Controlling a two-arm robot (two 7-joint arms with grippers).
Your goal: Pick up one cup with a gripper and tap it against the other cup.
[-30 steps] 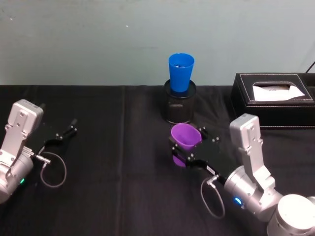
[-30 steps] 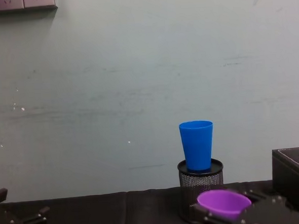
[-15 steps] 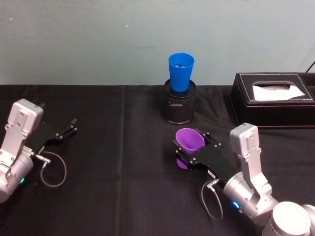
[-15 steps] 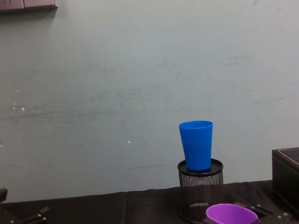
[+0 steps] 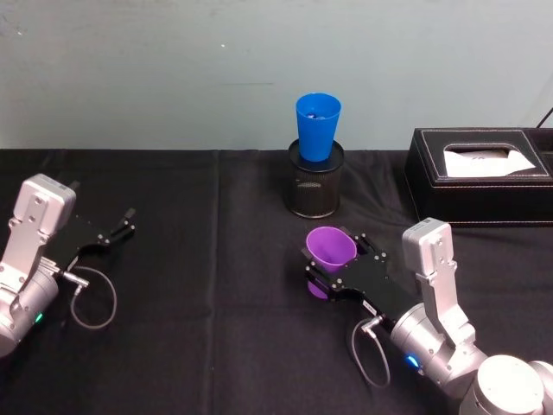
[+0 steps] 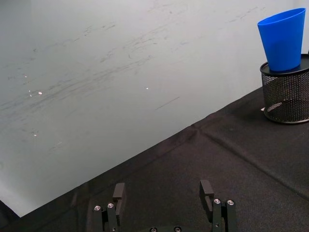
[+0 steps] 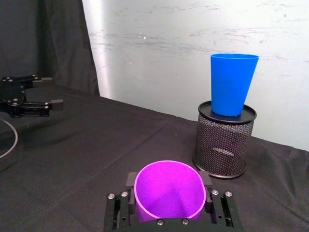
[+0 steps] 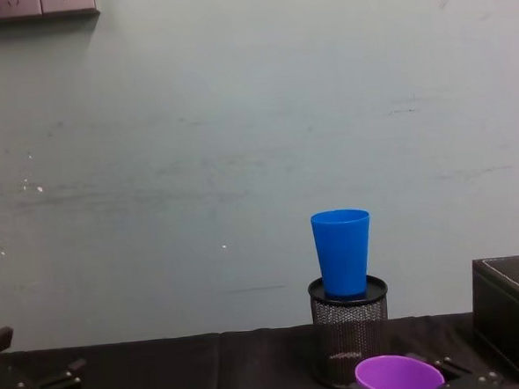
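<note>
My right gripper (image 5: 329,266) is opening to release the purple cup (image 5: 330,252), which stands upright near the table's middle, in front of the blue cup. The jaws are on both sides of the purple cup (image 7: 168,191). Its rim (image 8: 398,375) shows at the chest view's lower edge. The blue cup (image 5: 317,127) stands upright on top of a black wire-mesh pen holder (image 5: 315,189) at the back; both also appear in the right wrist view, the blue cup (image 7: 231,83) on the holder (image 7: 224,140). My left gripper (image 5: 119,226) rests open at the far left, with nothing between its fingers (image 6: 119,192).
A black tissue box (image 5: 484,175) sits at the back right, close to the right arm. A black cloth (image 5: 199,285) covers the table, and a pale wall (image 5: 155,69) stands right behind it.
My right gripper has drawn the purple cup back toward me and lower, away from the pen holder. The blue cup and the left arm have not moved.
</note>
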